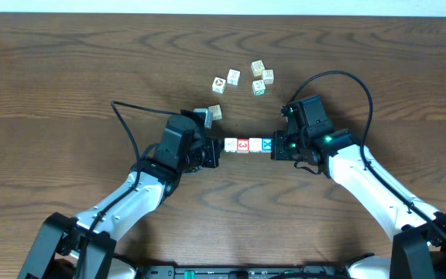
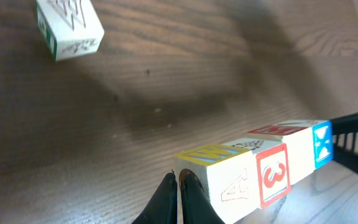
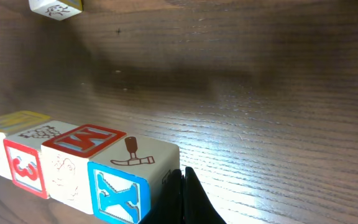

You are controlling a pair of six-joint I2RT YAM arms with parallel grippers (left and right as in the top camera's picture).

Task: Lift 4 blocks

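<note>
Here left tool [image 2: 179, 185], right tool [image 3: 183, 182] closed, pressing four-block row [image 1: 248, 145] endwise; contact faces hidden.

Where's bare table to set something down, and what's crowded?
Bare: the table on the near side of the row, between left arm and right arm; also far left, beyond the cable. Crowded: behind the row, five loose cubes, plus one cube by the left gripper.

Overhead looks down at a slant; 2 wrist views low, close, facing same block row [image 2: 267, 174].
</note>
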